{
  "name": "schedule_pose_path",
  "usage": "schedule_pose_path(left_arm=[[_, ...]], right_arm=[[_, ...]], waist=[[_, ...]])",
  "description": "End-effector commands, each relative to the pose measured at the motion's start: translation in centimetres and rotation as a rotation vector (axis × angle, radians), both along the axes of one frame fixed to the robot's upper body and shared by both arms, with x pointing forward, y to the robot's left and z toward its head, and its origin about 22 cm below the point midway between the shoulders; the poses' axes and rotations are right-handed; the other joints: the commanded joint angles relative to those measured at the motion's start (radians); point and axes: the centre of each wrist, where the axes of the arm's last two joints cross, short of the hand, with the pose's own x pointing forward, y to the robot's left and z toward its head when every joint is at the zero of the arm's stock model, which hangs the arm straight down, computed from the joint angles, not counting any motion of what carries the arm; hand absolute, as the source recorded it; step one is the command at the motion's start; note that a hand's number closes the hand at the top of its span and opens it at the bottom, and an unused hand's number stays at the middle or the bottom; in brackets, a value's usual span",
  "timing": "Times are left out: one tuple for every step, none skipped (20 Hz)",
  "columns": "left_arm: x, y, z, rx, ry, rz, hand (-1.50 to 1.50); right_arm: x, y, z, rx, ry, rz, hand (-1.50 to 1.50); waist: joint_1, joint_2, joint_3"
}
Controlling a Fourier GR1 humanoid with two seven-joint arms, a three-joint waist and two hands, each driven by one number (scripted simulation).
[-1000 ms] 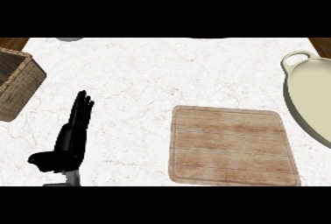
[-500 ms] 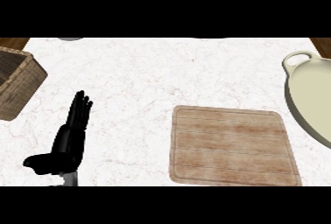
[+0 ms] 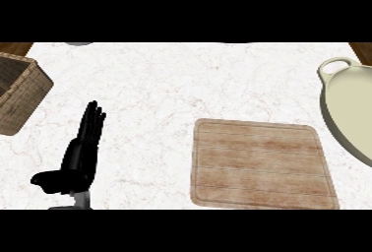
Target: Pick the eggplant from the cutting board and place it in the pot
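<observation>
A bare wooden cutting board (image 3: 258, 165) lies on the white marble counter at the lower right. No eggplant shows anywhere in the head view. The cream pot (image 3: 349, 106) with a loop handle is cut off by the right edge. My left hand (image 3: 78, 157) rests at the lower left, fingers straight and pointing away, holding nothing. It is well to the left of the board. My right hand does not show.
A woven wicker basket (image 3: 18, 91) stands at the left edge. A small grey object (image 3: 80, 44) peeks in at the counter's far edge. Dark wood shows at both far corners beyond the counter.
</observation>
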Motion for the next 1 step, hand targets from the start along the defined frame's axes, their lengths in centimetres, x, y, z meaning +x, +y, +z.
schedule_pose_path(left_arm=[[0.19, -0.16, 0.06, 0.007, 0.003, 0.008, 0.0]], right_arm=[[-3.15, 0.41, -0.6, -0.013, -0.082, -0.06, -1.5]], waist=[[-0.002, 0.0, 0.0]])
